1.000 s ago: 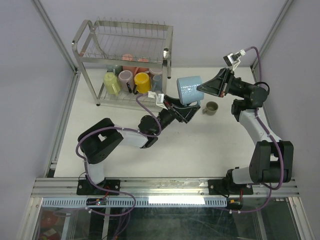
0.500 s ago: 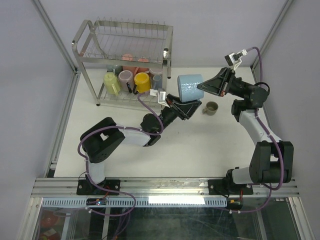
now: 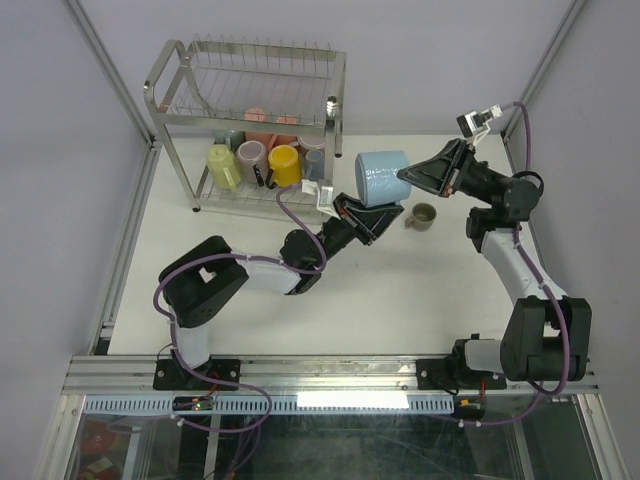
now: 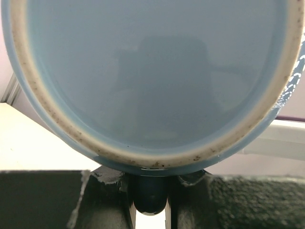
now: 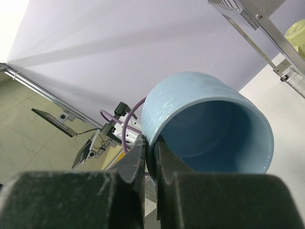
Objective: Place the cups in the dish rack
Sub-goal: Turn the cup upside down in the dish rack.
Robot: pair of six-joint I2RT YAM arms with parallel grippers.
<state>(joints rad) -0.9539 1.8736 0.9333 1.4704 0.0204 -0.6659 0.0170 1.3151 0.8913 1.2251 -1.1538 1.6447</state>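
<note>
**Two-arm hold above the surface (image 3: pixel 400 290).** The light blue cup (image 3: pixel 381 176) hung on its side in mid-air, just right of the dish rack (image 3: pixel 160 95), whose lower tier held other cups (image 3: pixel 283 163). The right claw (image 3: pixel 405 177) was pinched on the cup's wall at the rim. The left claw (image 3: pixel 375 218), reaching from below, was clamped on either side of the dark handle (image 4: pixel 149 195).

Risks, as judged:
- With both claws gripping, any mismatch in arm motion could wrench the cup.
- Should the right claw release before the handle grip was firm, the cup could pivot, slip and fall near the olive cup (image 3: pixel 423 214).
</note>
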